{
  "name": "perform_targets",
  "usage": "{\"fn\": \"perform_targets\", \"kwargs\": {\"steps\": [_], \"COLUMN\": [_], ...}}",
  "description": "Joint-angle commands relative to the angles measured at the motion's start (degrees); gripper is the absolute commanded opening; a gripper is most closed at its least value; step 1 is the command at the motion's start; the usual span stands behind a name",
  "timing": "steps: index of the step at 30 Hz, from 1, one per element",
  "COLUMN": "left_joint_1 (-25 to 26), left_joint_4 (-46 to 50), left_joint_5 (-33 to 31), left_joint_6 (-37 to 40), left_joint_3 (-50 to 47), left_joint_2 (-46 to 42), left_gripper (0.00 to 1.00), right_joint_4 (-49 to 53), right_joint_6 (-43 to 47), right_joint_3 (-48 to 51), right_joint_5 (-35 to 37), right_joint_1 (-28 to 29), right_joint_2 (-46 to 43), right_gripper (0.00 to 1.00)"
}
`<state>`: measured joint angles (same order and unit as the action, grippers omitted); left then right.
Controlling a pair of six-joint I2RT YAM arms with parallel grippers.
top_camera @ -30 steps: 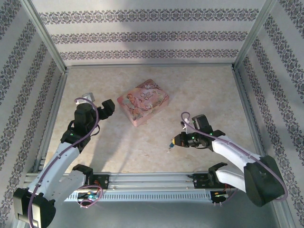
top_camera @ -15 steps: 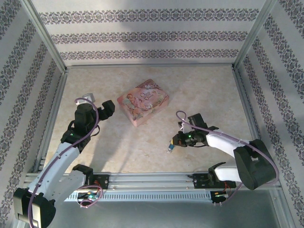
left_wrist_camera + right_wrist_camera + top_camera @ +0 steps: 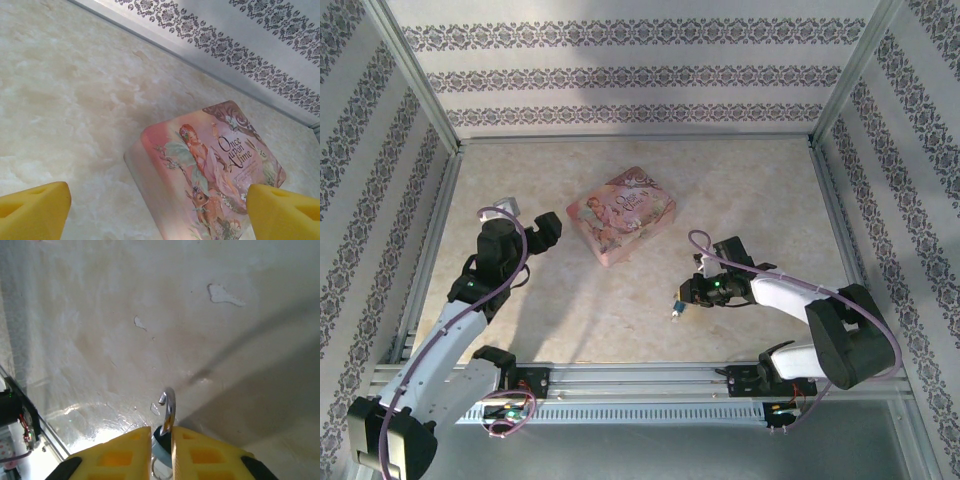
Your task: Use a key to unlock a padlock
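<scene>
I read the right gripper (image 3: 161,436) as opening to release the padlock (image 3: 170,412), whose shackle projects past the fingertips. The left gripper (image 3: 546,229) is spread wide near the pink box (image 3: 621,214).

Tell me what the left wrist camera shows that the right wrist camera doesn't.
Left wrist: the pink box lying flat near the patterned wall, framed by the wide-open left hand. Right wrist: the padlock between the parting fingers of the right hand, its shackle poking out past the fingertips. Both: yellow fingertips and the pale marbled table.
</scene>
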<state>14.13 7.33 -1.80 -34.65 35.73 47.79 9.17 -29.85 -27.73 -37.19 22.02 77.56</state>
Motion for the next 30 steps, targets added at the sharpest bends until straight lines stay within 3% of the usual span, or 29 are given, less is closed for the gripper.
{"fn": "perform_targets", "kwargs": {"steps": [1,11,20,26,30], "left_joint_1": [-0.70,-0.87,-1.08,-1.12,-1.13], "left_joint_4": [2.06,3.82,4.53,5.94,7.16], "left_joint_5": [-1.09,-3.44,-8.89,-15.59,-21.42], "left_joint_6": [1.61,3.12,7.48,10.65,13.47], "left_joint_3": [0.01,0.76,0.43,-0.41,-1.46], "left_joint_2": [-1.19,-3.88,-9.41,-13.52,-15.67], "left_gripper": [0.91,0.92,1.00,0.99,0.99], "right_joint_4": [0.97,8.57,12.04,10.12,6.50], "right_joint_6": [-0.24,3.04,11.01,15.51,18.06], "right_joint_3": [-1.56,-5.41,-12.18,-15.13,-14.97], "right_joint_5": [2.23,7.66,15.14,18.61,23.22], "right_joint_1": [0.40,-2.90,-9.94,-14.73,-16.94], "right_joint_2": [-1.73,-13.39,-23.64,-25.20,-26.34], "right_gripper": [0.24,0.37,0.51,0.59,0.71]}}
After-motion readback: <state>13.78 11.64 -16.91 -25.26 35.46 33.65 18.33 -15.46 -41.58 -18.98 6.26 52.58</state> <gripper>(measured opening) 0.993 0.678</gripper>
